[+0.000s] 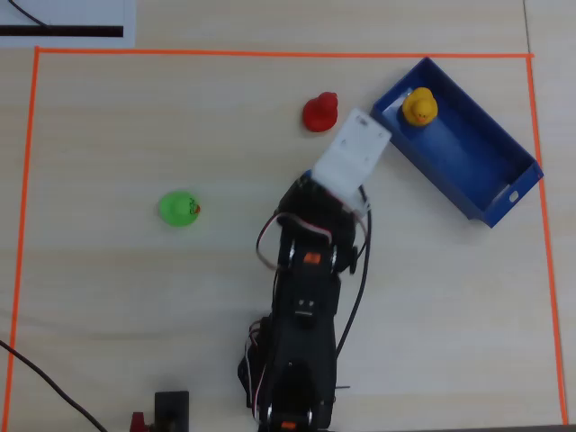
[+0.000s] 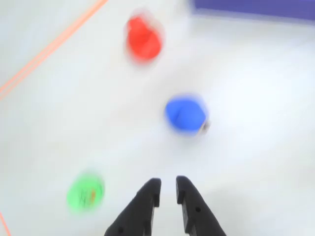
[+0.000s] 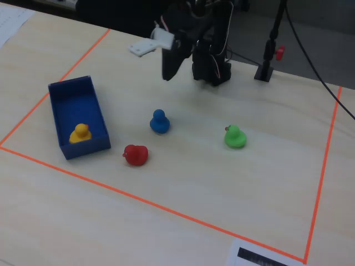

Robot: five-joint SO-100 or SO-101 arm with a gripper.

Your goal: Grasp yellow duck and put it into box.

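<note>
Fingers (image 2: 147, 194) of the gripper (image 2: 167, 189) sit nearly together with only a thin gap, holding nothing, raised above the table (image 3: 183, 183) on an arm (image 1: 306, 297) that reaches out from its base. One yellow duck (image 3: 81, 132) sits inside the single blue box (image 3: 97, 113), at one end of it, well away from the gripper. Outside the box stand one red duck (image 3: 135, 155), one blue duck (image 3: 160, 122) and one green duck (image 3: 235, 137), four ducks altogether, all within the orange tape border (image 3: 166, 208).
</note>
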